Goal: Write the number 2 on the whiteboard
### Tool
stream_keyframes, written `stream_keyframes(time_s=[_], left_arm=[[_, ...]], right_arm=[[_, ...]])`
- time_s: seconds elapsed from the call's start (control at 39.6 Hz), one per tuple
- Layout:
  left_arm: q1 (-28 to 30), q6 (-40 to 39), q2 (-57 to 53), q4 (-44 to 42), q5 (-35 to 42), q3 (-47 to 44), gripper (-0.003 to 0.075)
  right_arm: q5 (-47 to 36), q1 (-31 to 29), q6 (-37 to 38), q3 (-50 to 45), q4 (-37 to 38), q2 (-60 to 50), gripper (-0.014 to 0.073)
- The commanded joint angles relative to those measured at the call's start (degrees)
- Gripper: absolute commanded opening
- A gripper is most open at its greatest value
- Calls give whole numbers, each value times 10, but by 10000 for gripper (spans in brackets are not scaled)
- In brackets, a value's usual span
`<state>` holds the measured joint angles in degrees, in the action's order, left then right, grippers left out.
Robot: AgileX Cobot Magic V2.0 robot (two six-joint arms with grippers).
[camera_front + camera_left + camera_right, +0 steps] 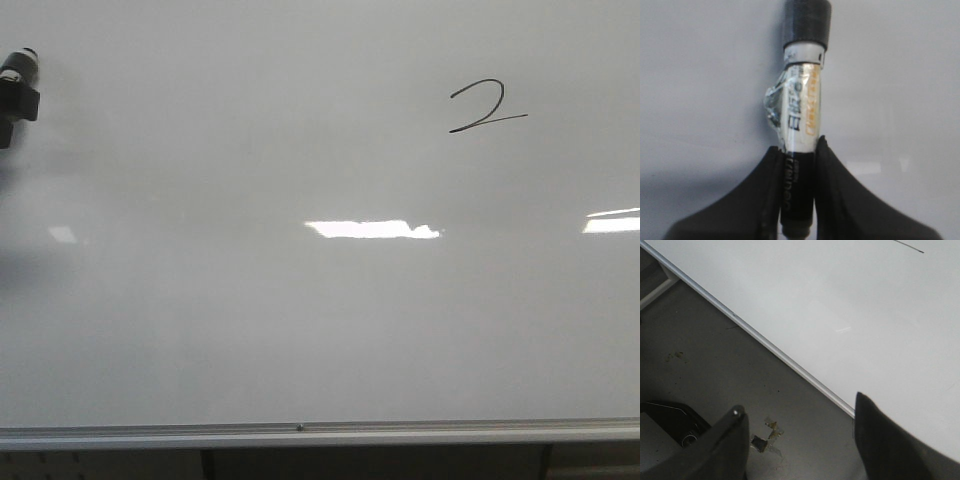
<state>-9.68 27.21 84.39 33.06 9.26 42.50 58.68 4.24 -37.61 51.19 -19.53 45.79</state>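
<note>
Down at the near edge, saw the thin silver frame [300, 432] running under the whiteboard [250, 330]. Off to the side, right gripper [800, 440] with jaws spread wide, holding nothing. Further in, left gripper [797, 165] clamped tight on the marker [801, 110], parked at the board's far left. Way up top right, found the number 2 [485, 108] already written, looking complete. Probably best to lift straight off, no smudging.
</note>
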Motion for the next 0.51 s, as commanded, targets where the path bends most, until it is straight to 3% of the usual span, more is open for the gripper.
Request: stream_keyframes(time_s=[0.0,0.18,0.38,0.48], left_arm=[[-1,-6,-4,6,64,15,55],[-1,-6,14,5,79,18,115],[-1,-6,31,0,44,43,366],[-1,-5,29,-1,13,61,414]], right_arm=[[-32,-4,1,13,-16,-4,483],[-32,-4,1,13,-16,-4,483],[-32,-4,1,13,-17,-4,483],[-32,-4,1,13,-17,-4,475]])
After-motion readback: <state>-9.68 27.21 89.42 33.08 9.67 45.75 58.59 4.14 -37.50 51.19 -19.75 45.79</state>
